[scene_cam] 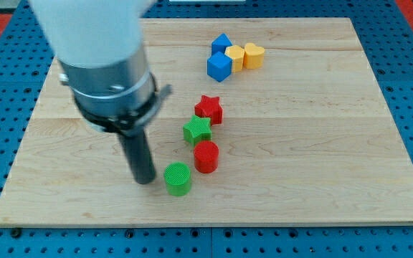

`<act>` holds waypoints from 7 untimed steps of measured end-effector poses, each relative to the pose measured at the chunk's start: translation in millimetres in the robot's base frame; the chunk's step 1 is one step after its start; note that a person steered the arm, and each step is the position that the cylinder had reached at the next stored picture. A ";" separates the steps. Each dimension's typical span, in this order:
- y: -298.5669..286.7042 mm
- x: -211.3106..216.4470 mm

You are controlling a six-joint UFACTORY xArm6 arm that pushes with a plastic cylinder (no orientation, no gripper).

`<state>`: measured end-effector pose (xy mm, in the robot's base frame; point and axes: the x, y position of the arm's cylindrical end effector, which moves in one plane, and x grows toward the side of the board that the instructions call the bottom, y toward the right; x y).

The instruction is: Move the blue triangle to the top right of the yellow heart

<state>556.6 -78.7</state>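
The blue triangle [221, 44] sits near the view's top centre. Just below it is a blue cube [219, 67]. The yellow heart [254, 55] lies to the triangle's right. A second yellow block [235, 57], whose shape I cannot make out, sits between the heart and the two blue blocks. These blocks form one tight cluster. My tip [145, 180] rests on the board far below and to the left of the cluster. It is just left of a green cylinder [178, 178], with a small gap between them.
A red star [209, 109], a green star [197, 130] and a red cylinder [206, 156] run in a line down the board's middle, above and right of the green cylinder. The arm's wide body hides the board's upper left. The wooden board [321, 143] lies on a blue pegboard.
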 end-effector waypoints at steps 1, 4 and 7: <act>-17.8 5.7; 74.1 59.5; 192.4 -141.5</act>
<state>415.1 113.7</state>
